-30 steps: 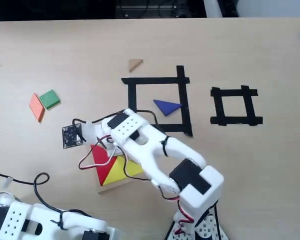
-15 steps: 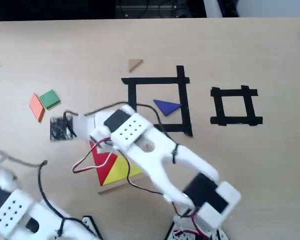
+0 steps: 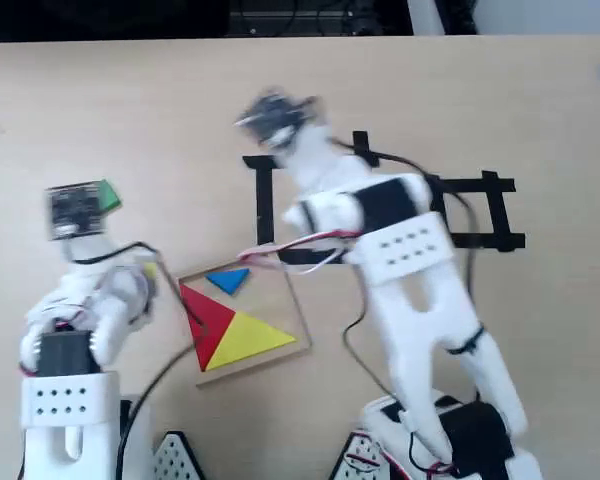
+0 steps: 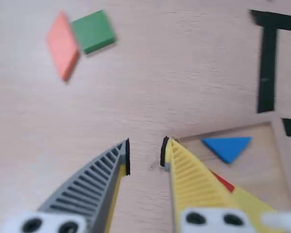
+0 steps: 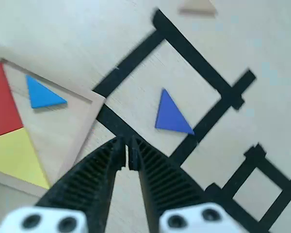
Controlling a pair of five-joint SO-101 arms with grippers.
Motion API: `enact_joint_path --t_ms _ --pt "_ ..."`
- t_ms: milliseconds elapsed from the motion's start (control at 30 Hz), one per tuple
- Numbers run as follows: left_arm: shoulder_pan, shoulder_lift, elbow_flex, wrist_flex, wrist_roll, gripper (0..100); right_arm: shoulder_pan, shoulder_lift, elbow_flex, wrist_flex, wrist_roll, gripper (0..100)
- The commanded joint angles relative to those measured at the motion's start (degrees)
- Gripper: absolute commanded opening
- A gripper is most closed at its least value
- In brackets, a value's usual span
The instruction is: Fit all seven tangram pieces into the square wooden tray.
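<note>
Tabletop tray (image 3: pixel 272 296) holds three triangles (image 3: pixel 208 315); left end effector (image 4: pixel 144 153) parted, right end effector (image 5: pixel 127 148) closed.

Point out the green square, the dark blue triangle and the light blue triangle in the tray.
green square (image 4: pixel 93 31): left wrist view, middle of its top face.
dark blue triangle (image 5: pixel 170 116): right wrist view, middle of its face.
light blue triangle (image 3: pixel 229 279): high view, middle of its face.

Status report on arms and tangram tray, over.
Left gripper open, empty; right gripper shut, empty. Tray holds three triangles. Four pieces outside. Nothing blocking.
</note>
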Motion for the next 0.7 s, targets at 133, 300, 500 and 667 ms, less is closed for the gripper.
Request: enact_joint_path --t_ms 133,300,500,667 --pt "21.85 2.73 3.21 -14.68 0.79 14 19.16 -3.3 21.23 -17.85 -12.66 1.1" --pt "25.1 14.07 -0.48 -16.26 3.6 14 15.38 -3.03 31.16 -29.36 -13.01 1.1" --pt "23.43 31.74 -6.99 -16.26 4.22 12 15.12 -2.86 35.56 -35.34 -13.01 1.1" --pt "27.56 40.18 -11.47 -16.26 4.48 4 15.21 -2.86 36.7 -36.57 -12.92 1.1"
